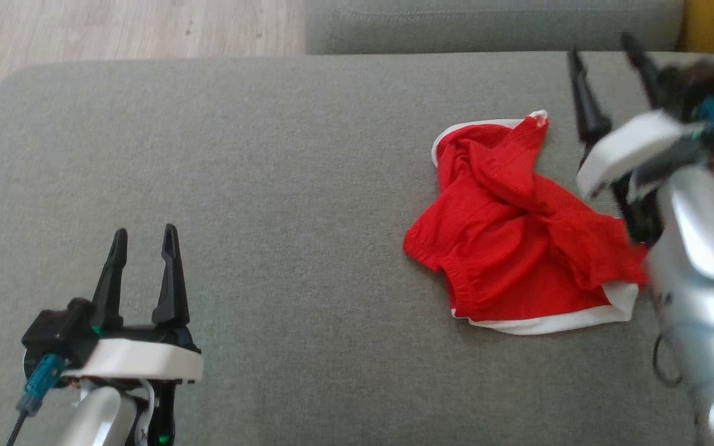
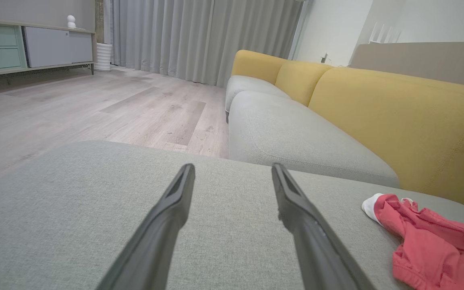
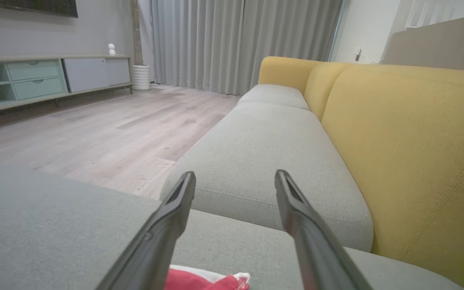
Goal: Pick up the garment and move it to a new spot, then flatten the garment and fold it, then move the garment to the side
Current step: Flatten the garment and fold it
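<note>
**Crumpled heap, flattening's up next**

The red shorts (image 1: 518, 248) sit bunched on the grey cushion (image 1: 270, 186), over to the right. The right gripper (image 1: 602, 46) hovers just beside them, fingers spread and empty. The left gripper (image 1: 145, 230) is spread too, well apart. I'd pinch the white-trimmed corners and pull outward, staying low.

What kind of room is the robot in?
Most likely a living room in a home. There is a long sofa with grey seats and a yellow back, floor-length grey curtains, and a low cabinet with drawers on a wooden floor.
</note>
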`<state>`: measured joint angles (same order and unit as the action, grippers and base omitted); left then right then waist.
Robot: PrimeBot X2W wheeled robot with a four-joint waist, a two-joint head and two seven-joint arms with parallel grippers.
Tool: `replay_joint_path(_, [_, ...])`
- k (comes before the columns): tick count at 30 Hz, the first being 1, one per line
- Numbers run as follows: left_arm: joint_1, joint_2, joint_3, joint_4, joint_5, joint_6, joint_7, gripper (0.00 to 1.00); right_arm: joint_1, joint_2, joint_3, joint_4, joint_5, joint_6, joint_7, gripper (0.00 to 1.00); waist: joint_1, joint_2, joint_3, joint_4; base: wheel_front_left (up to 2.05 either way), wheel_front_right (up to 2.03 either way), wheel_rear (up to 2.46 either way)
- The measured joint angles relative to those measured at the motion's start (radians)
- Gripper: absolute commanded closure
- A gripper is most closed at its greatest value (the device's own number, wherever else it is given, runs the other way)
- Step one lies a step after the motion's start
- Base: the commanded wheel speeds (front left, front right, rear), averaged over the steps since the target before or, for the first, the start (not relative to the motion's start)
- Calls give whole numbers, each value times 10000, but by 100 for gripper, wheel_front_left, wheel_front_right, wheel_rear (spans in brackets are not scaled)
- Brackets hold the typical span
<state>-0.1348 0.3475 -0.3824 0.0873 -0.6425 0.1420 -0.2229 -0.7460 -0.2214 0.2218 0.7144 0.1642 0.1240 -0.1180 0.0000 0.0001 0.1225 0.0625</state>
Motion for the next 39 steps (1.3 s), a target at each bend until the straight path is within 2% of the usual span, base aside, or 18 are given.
replay_joint_path(8, [465, -6, -33, 130, -2, 2, -75, 0, 3985, 731, -1055, -2161, 393, 0, -489, 0, -1, 0, -486, -487, 0, 0, 0])
replay_joint_path(14, [614, -15, -92, 111, 0, -12, -88, 0, 6230, 1327, -1791, -4172, 81, 0, 140, 0, -1, 0, -604, -961, 0, 0, 0])
replay_joint_path(16, [599, -35, -337, 109, 0, -109, -61, 0, 6497, 1440, -1960, -4832, -56, 0, 384, 0, -1, 0, -569, -1093, 0, 0, 0])
replay_joint_path(19, [543, -274, -1168, 176, 123, -546, 257, 0, 6597, 1499, -1998, -5591, -169, 0, 708, 0, -1, 0, -472, -1230, 0, 0, 0])
replay_joint_path(23, [133, -991, -2545, 800, 337, -1340, 828, 0, 6597, 1534, -1971, -6194, -180, 0, 976, 0, 0, 0, -299, -1380, 0, 0, 0])
replay_joint_path(28, [-802, -1937, -3770, 2059, 470, -2159, 1371, 0, 6635, 1611, -1755, -6479, -249, 0, 1185, 0, 1, 0, -38, -1560, 0, 0, 0])
replay_joint_path(33, [-1673, -2405, -4328, 3396, 548, -2483, 1592, 0, 6637, 1661, -1373, -6531, -247, 0, 1183, 0, 1, 0, 182, -1857, 0, 0, 0])
replay_joint_path(39, [-2374, -2679, -4619, 4278, 192, -2583, 1597, 0, 6628, 1668, -1039, -6520, -247, 0, 1143, 0, 1, 0, 367, -2166, 0, 0, 0])
